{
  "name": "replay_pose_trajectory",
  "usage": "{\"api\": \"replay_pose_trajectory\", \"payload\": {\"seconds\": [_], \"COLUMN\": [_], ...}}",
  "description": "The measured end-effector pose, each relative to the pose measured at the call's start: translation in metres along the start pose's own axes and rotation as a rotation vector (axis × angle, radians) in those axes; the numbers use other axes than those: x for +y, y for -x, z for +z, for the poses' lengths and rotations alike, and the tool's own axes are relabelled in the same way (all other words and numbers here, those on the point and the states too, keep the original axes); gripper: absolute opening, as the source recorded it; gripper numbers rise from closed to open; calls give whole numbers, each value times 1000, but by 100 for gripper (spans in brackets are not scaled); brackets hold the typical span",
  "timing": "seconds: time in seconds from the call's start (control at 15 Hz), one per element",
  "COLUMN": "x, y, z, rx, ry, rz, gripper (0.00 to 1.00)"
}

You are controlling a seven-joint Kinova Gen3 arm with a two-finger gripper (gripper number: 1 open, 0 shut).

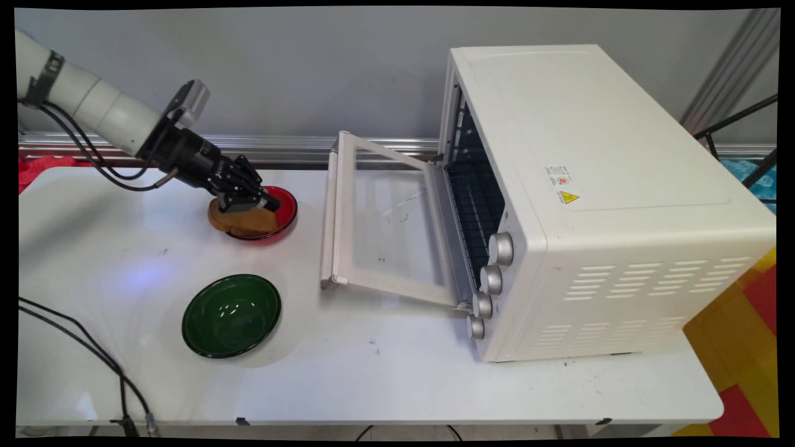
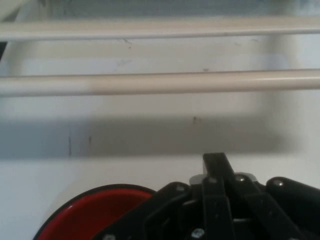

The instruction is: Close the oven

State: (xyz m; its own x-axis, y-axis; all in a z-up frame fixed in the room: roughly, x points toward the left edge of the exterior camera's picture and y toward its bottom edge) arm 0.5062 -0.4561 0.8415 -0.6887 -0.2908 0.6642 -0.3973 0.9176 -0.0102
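My black gripper [image 1: 268,203] reaches low over a red bowl [image 1: 287,211] at the table's back left. Its fingers are drawn together and empty beside a brown bread slice [image 1: 243,221]. The slice stands tilted under the hand, over the bowl's left rim. In the hand view the gripper [image 2: 215,159] shows its fingers pressed together. The red bowl [image 2: 95,212] sits at the lower left of that view, and the slice is hidden beneath the linkage.
A green bowl [image 1: 231,315] sits nearer the front. A white toaster oven [image 1: 596,205] stands at the right with its glass door [image 1: 385,226] dropped open toward the red bowl, a wire rack [image 1: 475,208] inside. The door frame [image 2: 160,82] lies ahead of the hand. Black cables [image 1: 74,338] trail at front left.
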Motion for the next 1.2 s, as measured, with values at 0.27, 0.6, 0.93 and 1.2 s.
{"api": "replay_pose_trajectory", "payload": {"seconds": [0.27, 0.6, 0.93, 1.2], "x": [-6, -14, -22, -26], "y": [6, 11, 11, 8], "z": [23, 58, 86, 104], "rx": [4, 19, 41, 68], "ry": [10, -2, -10, -7], "rz": [-8, -37, -45, -38], "gripper": [0, 0, 0, 0]}}
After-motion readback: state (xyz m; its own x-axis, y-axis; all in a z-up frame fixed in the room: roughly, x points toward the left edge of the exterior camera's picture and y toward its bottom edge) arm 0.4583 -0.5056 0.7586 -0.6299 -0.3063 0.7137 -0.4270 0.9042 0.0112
